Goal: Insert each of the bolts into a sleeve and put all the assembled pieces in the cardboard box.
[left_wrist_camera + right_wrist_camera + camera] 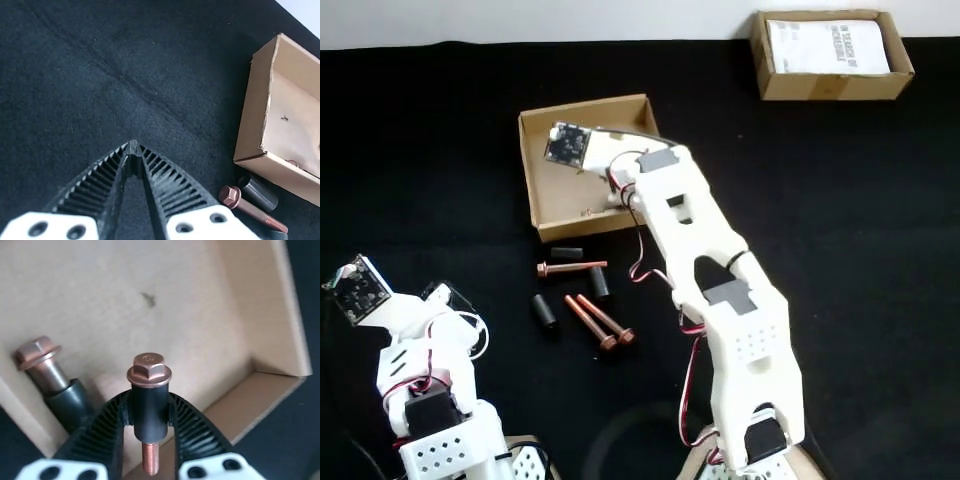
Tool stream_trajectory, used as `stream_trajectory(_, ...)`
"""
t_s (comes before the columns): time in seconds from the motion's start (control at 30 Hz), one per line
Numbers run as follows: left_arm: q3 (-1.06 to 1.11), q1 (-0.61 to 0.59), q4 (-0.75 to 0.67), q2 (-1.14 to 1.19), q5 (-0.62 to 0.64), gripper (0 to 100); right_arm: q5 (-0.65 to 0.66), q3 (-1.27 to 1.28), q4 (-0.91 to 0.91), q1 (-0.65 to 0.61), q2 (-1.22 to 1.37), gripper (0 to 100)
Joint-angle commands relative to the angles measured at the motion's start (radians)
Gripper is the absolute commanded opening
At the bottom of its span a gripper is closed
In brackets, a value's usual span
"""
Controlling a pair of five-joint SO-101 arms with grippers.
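My right gripper [148, 402] is shut on a black sleeve with a copper bolt [148, 371] through it, held upright over the floor of the open cardboard box [100, 285]. A second assembled bolt and sleeve [62, 392] lies in the box beside it. In the high view the right arm reaches into the box [532, 170]. On the black table lie three loose bolts [570, 267] [588, 321] [608, 319] and three loose sleeves [567, 253] [600, 282] [544, 310]. My left gripper [132, 148] is shut and empty over bare cloth, left of the box [252, 115].
A second cardboard box [830, 88] holding a printed sheet stands at the back right. The left arm's base [430, 400] sits at the front left. A bolt [250, 207] and a sleeve [257, 192] lie just outside the near box wall.
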Motion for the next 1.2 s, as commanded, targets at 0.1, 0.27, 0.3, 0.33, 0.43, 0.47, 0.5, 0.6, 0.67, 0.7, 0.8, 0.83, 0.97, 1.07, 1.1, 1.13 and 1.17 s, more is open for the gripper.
stream_trajectory(0.1,0.018,-0.007,-0.021,-0.007,0.008,1,0.002,-0.071,0.134,-0.024,-0.015,7.7)
stream_trajectory(0.27,0.018,-0.004,-0.021,-0.007,0.008,1,-0.12,-0.147,0.193,-0.036,-0.016,9.5)
stream_trajectory(0.3,0.018,-0.002,-0.021,-0.007,0.008,1,-0.147,-0.18,0.214,-0.038,-0.015,9.5)
stream_trajectory(0.33,0.018,0.007,-0.021,-0.007,0.008,1,-0.172,-0.217,0.24,-0.044,-0.015,9.5)
stream_trajectory(0.43,0.018,0.022,-0.018,-0.007,0.005,1,-0.226,-0.352,0.357,-0.051,-0.015,9.5)
stream_trajectory(0.47,0.018,0.022,-0.018,-0.005,0.003,1,-0.247,-0.404,0.407,-0.054,-0.015,9.5)
stream_trajectory(0.5,0.018,0.022,-0.018,-0.005,0.003,1,-0.273,-0.455,0.453,-0.061,-0.015,9.5)
stream_trajectory(0.6,0.018,0.022,-0.018,-0.004,0.003,1,-0.393,-0.628,0.615,-0.077,-0.015,9.5)
stream_trajectory(0.67,0.018,0.022,-0.02,-0.004,0.003,1,-0.514,-0.75,0.743,-0.09,-0.015,9.5)
stream_trajectory(0.7,0.018,0.022,-0.02,-0.002,0.003,1,-0.582,-0.809,0.811,-0.099,-0.015,9.5)
stream_trajectory(0.8,0.018,0.022,-0.02,-0.001,0.005,1,-0.779,-0.943,0.981,-0.122,-0.013,9.5)
stream_trajectory(0.83,0.018,0.022,-0.021,-0.001,0.005,1,-0.848,-0.954,0.974,-0.124,-0.018,9.5)
stream_trajectory(0.97,0.018,0.022,-0.021,-0.001,0.006,1,-1.053,-0.903,0.977,-0.113,-0.084,9.5)
stream_trajectory(1.07,0.018,0.022,-0.021,-0.001,0.006,1,-1.086,-0.68,0.977,-0.156,-0.194,9.5)
stream_trajectory(1.1,0.018,0.022,-0.021,-0.001,0.006,1,-1.097,-0.59,0.975,-0.174,-0.24,9.5)
stream_trajectory(1.13,0.018,0.022,-0.021,-0.001,0.006,1,-1.106,-0.492,0.974,-0.194,-0.288,9.5)
stream_trajectory(1.17,0.018,0.022,-0.021,-0.001,0.006,1,-1.111,-0.4,0.974,-0.219,-0.328,9.5)
